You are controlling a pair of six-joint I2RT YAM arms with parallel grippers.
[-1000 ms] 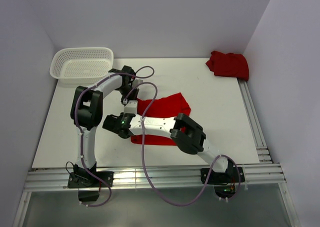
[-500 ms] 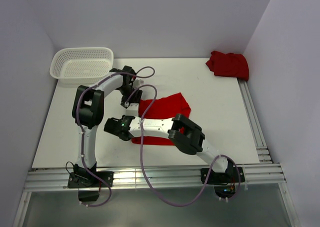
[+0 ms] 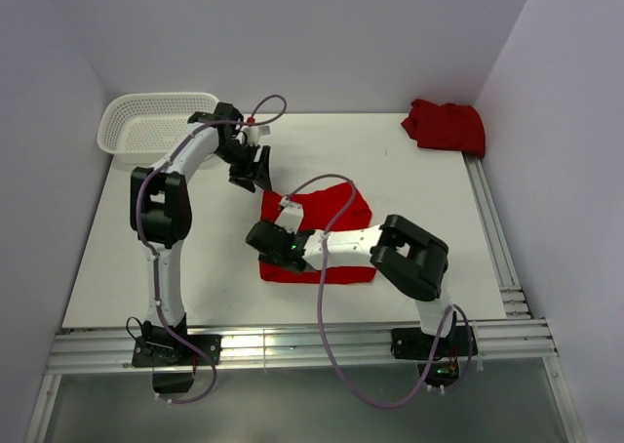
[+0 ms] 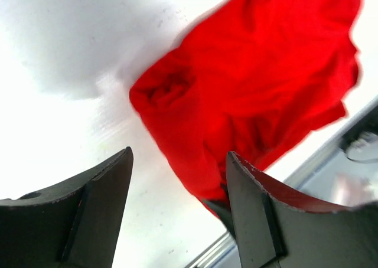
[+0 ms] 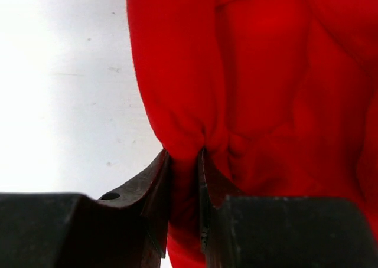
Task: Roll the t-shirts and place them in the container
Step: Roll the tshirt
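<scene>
Counter (image 3: 429, 219): white; pale walls (image 3: 292, 43) at nine, twelve, three o'clock.
My right hand (image 5: 184, 159): pinching red t-shirt (image 5: 266, 73).
My left hand (image 4: 178, 162): spread, empty.

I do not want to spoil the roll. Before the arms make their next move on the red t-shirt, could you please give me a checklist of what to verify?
1. Grip of right gripper on middle t-shirt: ok, shut on a fold at its edge.
2. Is left gripper empty: ok, open, nothing between its fingers.
3. Cloth flat enough to roll: not ok, it is bunched and wrinkled.
4. Is other t-shirt out of the way: ok, heaped at the far right corner.
5. Is basket clear of left arm: cannot tell, the arm crosses its near corner in the top view.
</scene>
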